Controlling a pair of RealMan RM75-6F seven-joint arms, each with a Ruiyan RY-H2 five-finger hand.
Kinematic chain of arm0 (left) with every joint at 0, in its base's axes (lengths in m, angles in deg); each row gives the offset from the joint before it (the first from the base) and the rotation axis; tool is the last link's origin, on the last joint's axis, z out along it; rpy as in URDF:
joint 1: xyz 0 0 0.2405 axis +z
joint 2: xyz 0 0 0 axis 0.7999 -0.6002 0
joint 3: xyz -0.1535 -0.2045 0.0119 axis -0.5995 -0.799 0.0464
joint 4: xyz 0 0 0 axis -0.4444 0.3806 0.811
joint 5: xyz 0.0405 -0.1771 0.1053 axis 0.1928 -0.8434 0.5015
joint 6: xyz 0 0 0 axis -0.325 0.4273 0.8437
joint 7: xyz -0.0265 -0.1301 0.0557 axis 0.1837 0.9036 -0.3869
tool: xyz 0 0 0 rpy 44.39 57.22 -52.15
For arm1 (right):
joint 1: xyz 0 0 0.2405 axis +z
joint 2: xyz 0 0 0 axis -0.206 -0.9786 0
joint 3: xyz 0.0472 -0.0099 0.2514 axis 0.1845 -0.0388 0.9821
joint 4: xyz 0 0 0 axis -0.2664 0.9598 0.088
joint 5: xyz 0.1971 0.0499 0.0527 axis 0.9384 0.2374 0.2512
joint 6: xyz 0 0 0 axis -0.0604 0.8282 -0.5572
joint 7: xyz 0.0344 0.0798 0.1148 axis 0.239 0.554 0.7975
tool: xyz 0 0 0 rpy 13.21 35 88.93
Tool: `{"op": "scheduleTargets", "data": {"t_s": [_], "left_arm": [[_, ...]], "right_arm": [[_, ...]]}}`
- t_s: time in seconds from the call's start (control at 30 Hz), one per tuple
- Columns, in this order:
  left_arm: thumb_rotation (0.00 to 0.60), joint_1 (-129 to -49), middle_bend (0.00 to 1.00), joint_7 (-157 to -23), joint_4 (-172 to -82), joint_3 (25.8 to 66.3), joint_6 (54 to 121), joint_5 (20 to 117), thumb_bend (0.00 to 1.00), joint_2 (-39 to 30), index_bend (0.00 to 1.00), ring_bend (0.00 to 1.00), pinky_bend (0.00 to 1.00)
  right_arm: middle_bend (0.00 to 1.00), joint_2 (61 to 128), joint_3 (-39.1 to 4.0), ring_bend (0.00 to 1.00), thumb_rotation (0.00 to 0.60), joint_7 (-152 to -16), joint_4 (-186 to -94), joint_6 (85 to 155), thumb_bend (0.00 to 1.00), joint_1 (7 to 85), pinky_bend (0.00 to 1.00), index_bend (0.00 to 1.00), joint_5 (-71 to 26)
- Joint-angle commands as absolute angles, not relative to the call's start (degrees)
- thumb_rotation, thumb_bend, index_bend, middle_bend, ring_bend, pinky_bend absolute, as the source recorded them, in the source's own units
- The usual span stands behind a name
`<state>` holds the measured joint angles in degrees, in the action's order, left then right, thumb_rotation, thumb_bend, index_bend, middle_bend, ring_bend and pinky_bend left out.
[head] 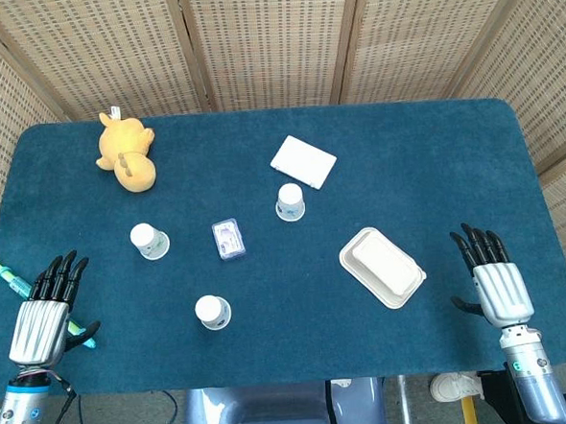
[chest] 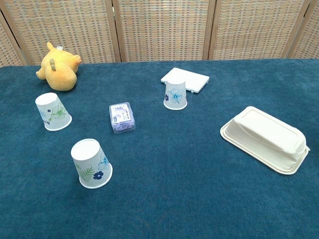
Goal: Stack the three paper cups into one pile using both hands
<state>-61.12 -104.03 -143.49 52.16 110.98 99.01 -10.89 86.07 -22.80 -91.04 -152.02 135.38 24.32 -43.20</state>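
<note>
Three white paper cups with flower prints stand upside down and apart on the blue table. One cup [head: 149,241] [chest: 53,111] is at the left, one [head: 213,312] [chest: 91,163] is nearest the front, and one [head: 290,202] [chest: 175,94] stands in the middle, toward the back. My left hand [head: 47,310] hovers at the front left corner, fingers spread and holding nothing. My right hand [head: 494,276] hovers at the front right, also spread and empty. Both hands are well away from every cup. Neither hand shows in the chest view.
A yellow plush toy [head: 126,151] [chest: 58,69] lies at the back left. A small clear box [head: 228,239] [chest: 122,117] sits between the cups. A white flat box [head: 303,161] [chest: 186,78] lies behind the middle cup. A white lidded food container [head: 381,266] [chest: 264,139] lies at the right.
</note>
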Motion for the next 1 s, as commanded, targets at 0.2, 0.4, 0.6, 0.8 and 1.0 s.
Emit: {"op": "scheduleTargets", "data": {"t_s": [0.2,0.4,0.6,0.8,1.0], "left_arm": [[0.600,-61.2,0.00,-104.1,-144.3,52.3,110.3,98.6,0.07,-11.4,0.00,0.00,0.13],[0.600,-61.1,0.00,-103.7,-145.0,52.5,110.5,99.0,0.08,-11.8,0.00,0.00,0.13],[0.600,-61.3,0.00,-103.3,-145.0,52.3,110.1,98.6,0.08,-12.0,0.00,0.00,0.13],[0.600,-61.3,0.00,-103.2,-145.2,52.2,110.4,98.9,0.08,-12.3,0.00,0.00,0.13],[0.600,-61.4,0.00,-103.8,-145.3,52.4,109.5,98.4,0.08,-12.3,0.00,0.00,0.13]], "right_arm": [[0.00,86.0,-22.9,0.00,0.600,-91.1,-152.0,135.4,0.15,24.3,0.00,0.03,-43.3],[0.00,85.8,-23.0,0.00,0.600,-90.9,-152.4,135.7,0.15,24.2,0.00,0.04,-43.9],[0.00,86.1,-23.0,0.00,0.600,-91.1,-152.2,135.6,0.15,24.3,0.00,0.05,-43.8],[0.00,86.5,-23.0,0.00,0.600,-91.1,-151.6,136.1,0.15,24.2,0.00,0.05,-44.2],[0.00,86.4,-22.8,0.00,0.600,-90.4,-151.5,136.6,0.14,24.0,0.00,0.06,-44.5]]}}
